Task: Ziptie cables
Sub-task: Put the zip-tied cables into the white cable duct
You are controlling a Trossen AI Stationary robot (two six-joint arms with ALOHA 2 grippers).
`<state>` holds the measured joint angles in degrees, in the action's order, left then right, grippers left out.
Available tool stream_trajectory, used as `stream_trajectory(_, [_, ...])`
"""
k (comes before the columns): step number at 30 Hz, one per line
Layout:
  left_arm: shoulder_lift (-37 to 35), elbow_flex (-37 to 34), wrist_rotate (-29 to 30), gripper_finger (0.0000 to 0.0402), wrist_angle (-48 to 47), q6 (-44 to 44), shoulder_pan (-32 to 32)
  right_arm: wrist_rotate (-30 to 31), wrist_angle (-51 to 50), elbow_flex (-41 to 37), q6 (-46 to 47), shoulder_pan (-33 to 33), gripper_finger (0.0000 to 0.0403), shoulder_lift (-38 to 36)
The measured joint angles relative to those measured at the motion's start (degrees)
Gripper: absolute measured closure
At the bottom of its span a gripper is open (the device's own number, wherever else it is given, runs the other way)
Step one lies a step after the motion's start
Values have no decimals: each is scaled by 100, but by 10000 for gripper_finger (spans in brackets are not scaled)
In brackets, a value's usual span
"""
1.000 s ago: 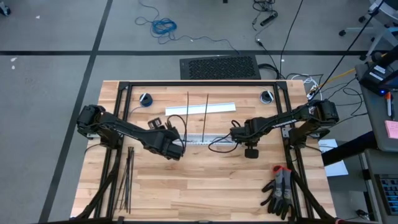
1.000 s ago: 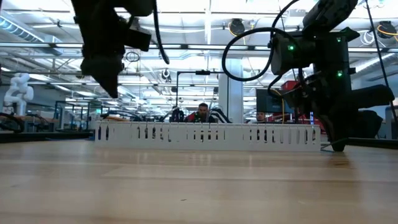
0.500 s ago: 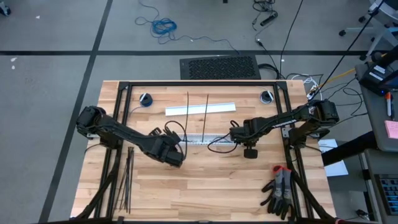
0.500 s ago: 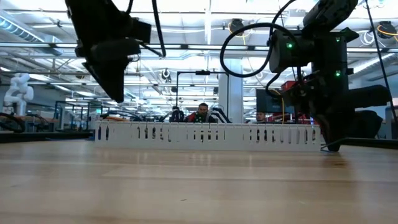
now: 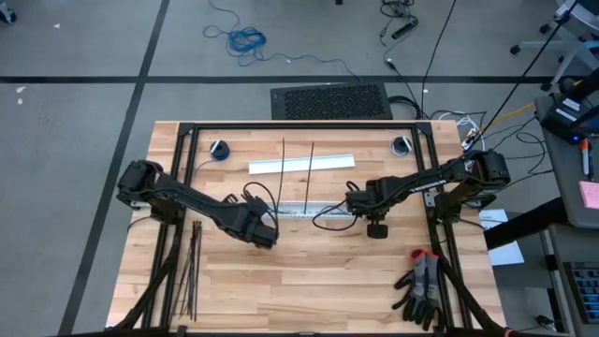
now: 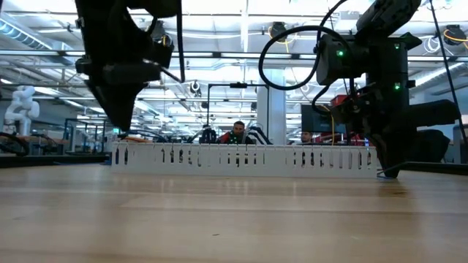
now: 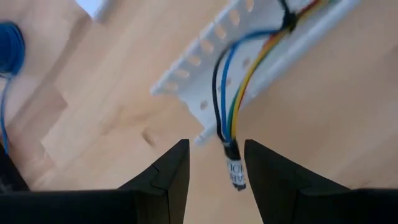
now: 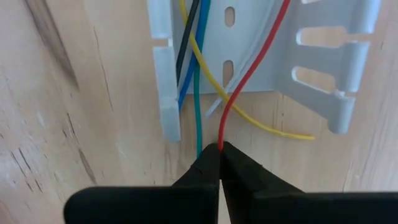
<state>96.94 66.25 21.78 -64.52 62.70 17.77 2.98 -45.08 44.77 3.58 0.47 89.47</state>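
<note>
The cables (image 7: 233, 93) are a few coloured wires lying in a white slotted channel (image 5: 309, 208) at mid-table. Their left end sticks out of the channel and carries a small dark connector tip (image 7: 231, 167). A thin black tie (image 7: 286, 18) rings the wires inside the channel. My left gripper (image 7: 214, 146) (image 5: 265, 234) is open at the channel's left end, with a finger on each side of the connector tip and apart from it. My right gripper (image 8: 220, 146) (image 5: 353, 199) is at the channel's right end, shut on a red wire. Two zipties (image 5: 298, 159) lie across a white strip. My right gripper pinches the red wire (image 8: 221, 137) of the cables at its free end, between its two fingertips. The fingers come from the table's right, in line with the wire. The wire curves back into the channel's right end (image 8: 261, 68), beside loose yellow and green wires.
Several more black zipties (image 5: 192, 271) lie near the table's left edge. Black gloves (image 5: 419, 285) sit at the near right corner. Two small blue coils (image 5: 218, 148) (image 5: 401, 145) rest by the far frame rail. Bare wood lies in front of the channel (image 6: 241, 157).
My left gripper has shifted a little toward the near edge, turned about, and come lower beside the channel's left end. My right gripper and the channel have kept still.
</note>
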Motion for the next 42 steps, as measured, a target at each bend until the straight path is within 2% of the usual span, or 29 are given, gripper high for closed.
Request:
stream_trajectory(7, [14, -246, -484, 249, 400, -96, 14, -2, 17, 0, -94, 0, 403, 0])
stream_trajectory(15, [14, -382, -298, 254, 552, -155, -12, -2, 81, 2, -130, 0, 403, 0])
stream_trajectory(18, [14, -421, -206, 279, 506, -164, -23, -2, 81, 2, -129, 0, 403, 0])
stream_trajectory(26, [14, -449, 156, 388, 358, -606, -47, -4, 76, 4, -121, 0, 403, 0])
stream_trajectory(37, [14, -449, 617, 388, -125, -1553, -249, -17, 66, 4, -106, 0, 403, 0])
stream_trajectory(42, [14, -451, 640, 388, -72, -1910, -279, -24, 61, 4, -84, 0, 403, 0])
